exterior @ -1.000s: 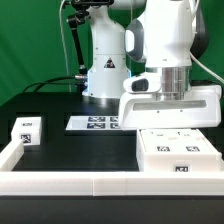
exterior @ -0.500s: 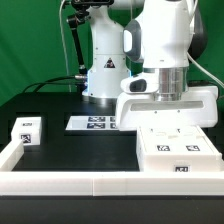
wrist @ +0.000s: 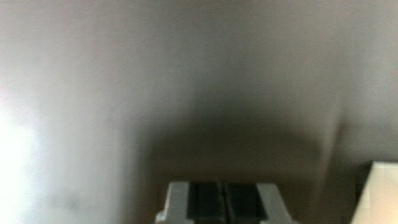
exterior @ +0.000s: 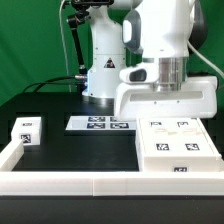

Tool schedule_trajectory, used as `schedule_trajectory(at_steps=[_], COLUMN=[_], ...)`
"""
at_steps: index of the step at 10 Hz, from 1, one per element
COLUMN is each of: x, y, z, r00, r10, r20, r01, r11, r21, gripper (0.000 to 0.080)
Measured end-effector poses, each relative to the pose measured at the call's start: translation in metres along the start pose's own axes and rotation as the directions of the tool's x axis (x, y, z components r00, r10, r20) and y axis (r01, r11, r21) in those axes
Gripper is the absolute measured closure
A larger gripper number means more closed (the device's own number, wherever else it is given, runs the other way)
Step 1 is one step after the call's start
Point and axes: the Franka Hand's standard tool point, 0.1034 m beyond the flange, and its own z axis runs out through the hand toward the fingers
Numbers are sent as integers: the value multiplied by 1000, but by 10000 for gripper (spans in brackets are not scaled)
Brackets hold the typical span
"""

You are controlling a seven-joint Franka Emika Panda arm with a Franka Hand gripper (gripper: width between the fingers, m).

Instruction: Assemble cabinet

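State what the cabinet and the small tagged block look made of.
The cabinet is likely matte white plastic: smooth, even faces with no grain or glare, and printed black-and-white tags. The small block looks like the same matte white plastic, tagged too.

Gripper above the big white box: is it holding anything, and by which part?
No, its jaws are shut on nothing. In the exterior view the gripper sits close over the cabinet with its jaws out of sight, and the wrist view is blurred.
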Motion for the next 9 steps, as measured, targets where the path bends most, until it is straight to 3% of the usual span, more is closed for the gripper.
schedule_trajectory(at_steps=[3,7,9], x=[8,28,32], y=[7,3,1], z=[-31,-72,-74], r00=[999,998,997], r10=[-35,-55,-59], r20=[-10,-37,-40], r01=[35,54,58], r11=[999,998,998], r21=[-6,-12,-11], gripper=[797,797,797])
